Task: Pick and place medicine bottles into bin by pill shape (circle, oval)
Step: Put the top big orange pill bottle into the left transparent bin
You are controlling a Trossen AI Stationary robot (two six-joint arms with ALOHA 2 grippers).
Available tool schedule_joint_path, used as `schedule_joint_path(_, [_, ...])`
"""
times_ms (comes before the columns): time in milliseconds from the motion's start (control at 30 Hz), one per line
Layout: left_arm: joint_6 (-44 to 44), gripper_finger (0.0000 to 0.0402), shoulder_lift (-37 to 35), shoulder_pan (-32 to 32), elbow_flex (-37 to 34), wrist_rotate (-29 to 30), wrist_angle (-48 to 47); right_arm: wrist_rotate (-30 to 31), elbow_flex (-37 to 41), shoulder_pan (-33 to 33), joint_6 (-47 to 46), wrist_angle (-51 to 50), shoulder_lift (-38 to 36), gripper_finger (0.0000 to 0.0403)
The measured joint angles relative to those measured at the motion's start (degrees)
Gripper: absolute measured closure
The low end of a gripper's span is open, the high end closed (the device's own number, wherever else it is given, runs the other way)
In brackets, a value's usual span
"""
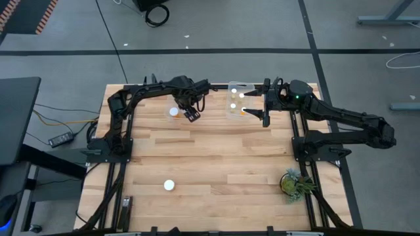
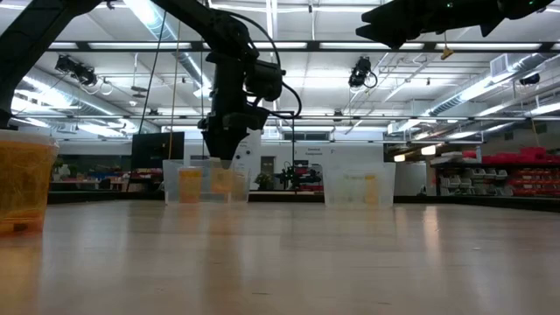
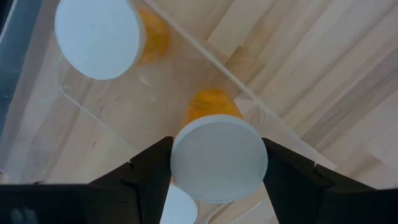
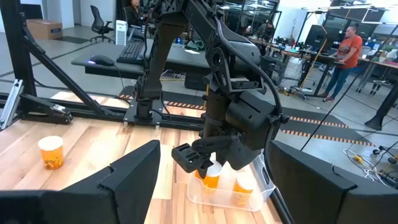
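Observation:
My left gripper [image 1: 191, 113] points down into a clear bin [image 3: 205, 59] at the far left of the table, shut on a medicine bottle [image 3: 217, 158] with a white cap and amber body. Another capped bottle [image 3: 99, 37] stands in the same bin, and a third cap [image 3: 180, 208] shows below the fingers. My right gripper [image 1: 249, 105] hovers level and open by a second clear bin [image 1: 239, 99] that holds bottles. One bottle [image 1: 169, 185] stands alone on the table toward the near edge. My left gripper pinches the bottle's round white cap between its two fingers, one on each side of the cap's rim [image 3: 176, 163]. The fingers [image 3: 143, 171] come from above, pointing down. The bottle hangs upright below them, inside the bin's walls; whether its base touches the bin floor, I cannot tell.
A small green plant [image 1: 293, 183] sits at the table's near right corner. The lone bottle looms large at the left in the low view [image 2: 22, 179]. Bare wood lies between the bins and the near edge. A person [image 4: 345, 53] stands far off in the room.

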State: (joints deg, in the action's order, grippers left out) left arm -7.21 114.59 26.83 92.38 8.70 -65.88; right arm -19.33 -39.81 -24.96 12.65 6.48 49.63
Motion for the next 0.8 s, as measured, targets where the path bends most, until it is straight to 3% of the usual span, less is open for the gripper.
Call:
schedule_joint_path(400, [0.4,0.0130,0.0,0.1,0.0,-0.9,0.0,0.0,0.0,0.0,0.0,0.0,0.0,0.0098])
schedule_joint_path(800, [2.9,0.0118,0.0,0.3,0.6,-0.9,-0.6,0.0,0.0,0.0,0.0,0.0,0.0,0.0098])
